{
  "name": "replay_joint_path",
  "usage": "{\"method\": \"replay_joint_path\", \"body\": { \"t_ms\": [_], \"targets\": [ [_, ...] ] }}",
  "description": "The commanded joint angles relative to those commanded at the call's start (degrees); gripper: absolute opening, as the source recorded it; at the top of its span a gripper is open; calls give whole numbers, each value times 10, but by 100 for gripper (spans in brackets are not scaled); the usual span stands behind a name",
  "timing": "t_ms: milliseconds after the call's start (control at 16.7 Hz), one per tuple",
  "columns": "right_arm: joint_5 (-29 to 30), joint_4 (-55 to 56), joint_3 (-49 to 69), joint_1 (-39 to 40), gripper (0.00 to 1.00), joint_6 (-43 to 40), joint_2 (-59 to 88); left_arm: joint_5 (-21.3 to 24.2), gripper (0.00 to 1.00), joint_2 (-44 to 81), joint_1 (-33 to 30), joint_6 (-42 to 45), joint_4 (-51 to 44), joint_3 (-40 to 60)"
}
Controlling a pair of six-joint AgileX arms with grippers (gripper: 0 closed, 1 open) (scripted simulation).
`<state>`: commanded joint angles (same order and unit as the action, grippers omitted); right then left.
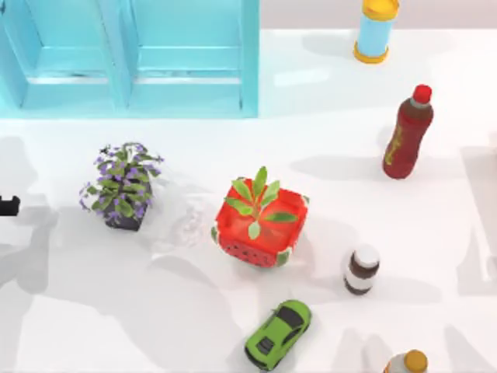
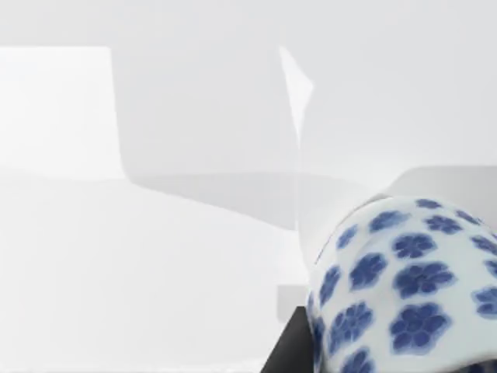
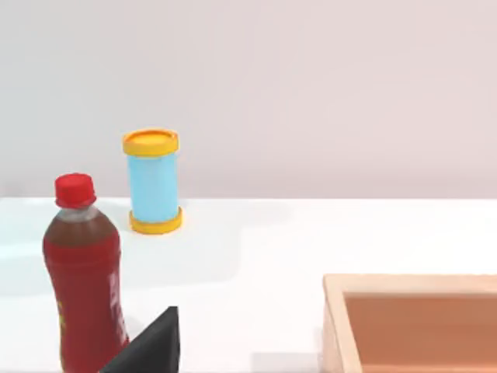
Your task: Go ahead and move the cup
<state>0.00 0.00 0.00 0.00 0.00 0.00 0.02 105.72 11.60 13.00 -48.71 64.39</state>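
The blue cabinet [image 1: 128,58] stands at the far side of the table [image 1: 326,140], and forward of it are the purple flower pot [image 1: 123,186], the red planter [image 1: 260,225], the red drink bottle [image 1: 406,134] and the green toy car [image 1: 278,334]. The cup [image 2: 404,287], white with blue flowers, sits right against the left wrist camera beside a dark finger [image 2: 287,346], so it looks already picked up, with the carry and set-down still to do. Whether the left gripper's fingers truly clamp it I cannot tell; the right arm, over by the bottle, looks idle, its fingers likewise unclear.

A small black part of the left arm [image 1: 8,206] juts in at the table's left edge. In the wrist views each gripper shows a matte black, wedge-shaped finger [image 3: 151,346] (plain, unmarked).
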Motion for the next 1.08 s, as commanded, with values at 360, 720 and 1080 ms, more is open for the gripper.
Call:
{"method": "replay_joint_path", "body": {
  "t_ms": [360, 720, 1080],
  "targets": [
    [0, 0, 0, 0, 100, 0, 0, 0, 0, 0, 0, 0, 0, 0],
    [0, 0, 0, 0, 100, 0, 0, 0, 0, 13, 20, 20, -19, 23],
    [0, 0, 0, 0, 100, 0, 0, 1, 0, 84, 152, 151, -136, 216]
  ]
}}
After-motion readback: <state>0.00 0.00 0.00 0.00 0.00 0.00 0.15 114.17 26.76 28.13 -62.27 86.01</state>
